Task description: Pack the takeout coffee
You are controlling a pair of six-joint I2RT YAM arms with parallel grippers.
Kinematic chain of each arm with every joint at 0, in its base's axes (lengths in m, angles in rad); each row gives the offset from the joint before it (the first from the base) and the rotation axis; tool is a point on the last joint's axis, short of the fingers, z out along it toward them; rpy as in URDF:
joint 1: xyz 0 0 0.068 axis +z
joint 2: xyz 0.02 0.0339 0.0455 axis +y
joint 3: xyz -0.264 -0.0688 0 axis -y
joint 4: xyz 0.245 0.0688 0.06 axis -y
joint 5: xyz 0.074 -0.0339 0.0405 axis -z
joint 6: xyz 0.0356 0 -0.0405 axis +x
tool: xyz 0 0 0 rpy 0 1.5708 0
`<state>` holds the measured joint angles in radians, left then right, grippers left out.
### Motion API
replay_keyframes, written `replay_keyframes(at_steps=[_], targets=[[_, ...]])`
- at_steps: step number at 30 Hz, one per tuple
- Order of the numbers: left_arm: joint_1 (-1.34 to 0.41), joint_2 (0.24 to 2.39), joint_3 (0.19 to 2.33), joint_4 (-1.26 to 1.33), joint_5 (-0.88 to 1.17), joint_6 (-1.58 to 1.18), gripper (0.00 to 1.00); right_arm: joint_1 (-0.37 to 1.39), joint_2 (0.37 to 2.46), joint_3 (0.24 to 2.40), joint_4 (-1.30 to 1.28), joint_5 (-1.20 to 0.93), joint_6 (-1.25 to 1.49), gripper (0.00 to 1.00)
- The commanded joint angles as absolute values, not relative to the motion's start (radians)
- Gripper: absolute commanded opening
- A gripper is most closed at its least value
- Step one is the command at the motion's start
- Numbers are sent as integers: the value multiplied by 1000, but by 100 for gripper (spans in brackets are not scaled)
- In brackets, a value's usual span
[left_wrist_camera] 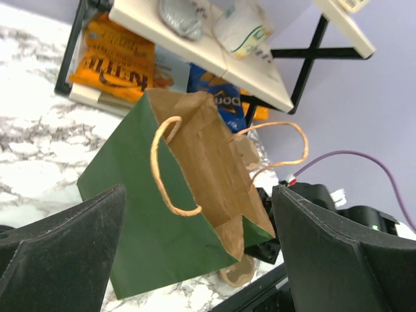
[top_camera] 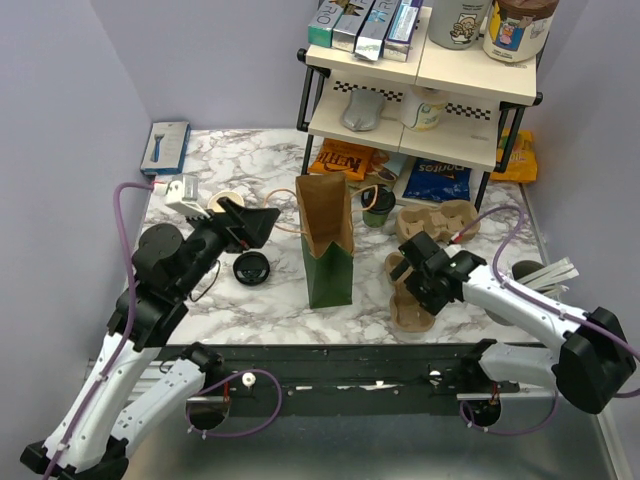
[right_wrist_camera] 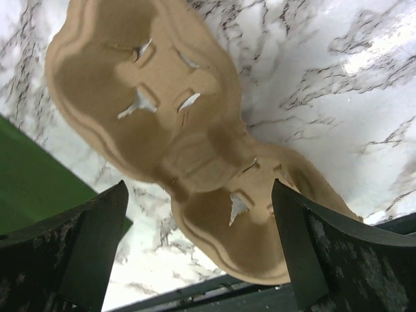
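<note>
While the left end effector (top_camera: 266, 224) gapes apart, the lid (top_camera: 251, 268) lies well below it.

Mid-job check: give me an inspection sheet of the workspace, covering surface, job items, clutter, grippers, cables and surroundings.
Surface: marble table; no spill seen.
Job's things: green cup upright behind the bag; black lid flat on the table, left of the bag; bag upright, mouth open.
Clutter: rear carrier; near carrier; grey cup with white sticks; blue box.
Grippers: left gripper open, empty, facing the bag; right gripper open above the near carrier, holding nothing.
Cables: purple cables loop off both arms; no snag seen.
Surroundings: shelf at the rear with snacks; plain walls.
</note>
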<state>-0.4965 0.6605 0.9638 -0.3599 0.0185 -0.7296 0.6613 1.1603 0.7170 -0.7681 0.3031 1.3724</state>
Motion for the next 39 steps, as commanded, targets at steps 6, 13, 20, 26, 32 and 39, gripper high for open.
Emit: replay_keyframes(at_steps=[6,13,20,26,32,39], targets=[[-492,612,957,-360,-51,-678,99,667,1244,723,-729,405,1523,89],[-492,629,960,-374,-54,-678,99,667,1281,747,-750,443,1493,72],[-492,626,953,-371,-78,-687,99,667,1282,723,-808,475,1499,52],[-492,624,956,-380,-89,-686,99,669,1285,698,-821,465,1451,44],[-492,606,943,-376,-94,-686,99,666,1336,722,-818,445,1442,57],[-492,606,945,-385,-103,-681,99,666,1376,753,-842,469,1428,60]])
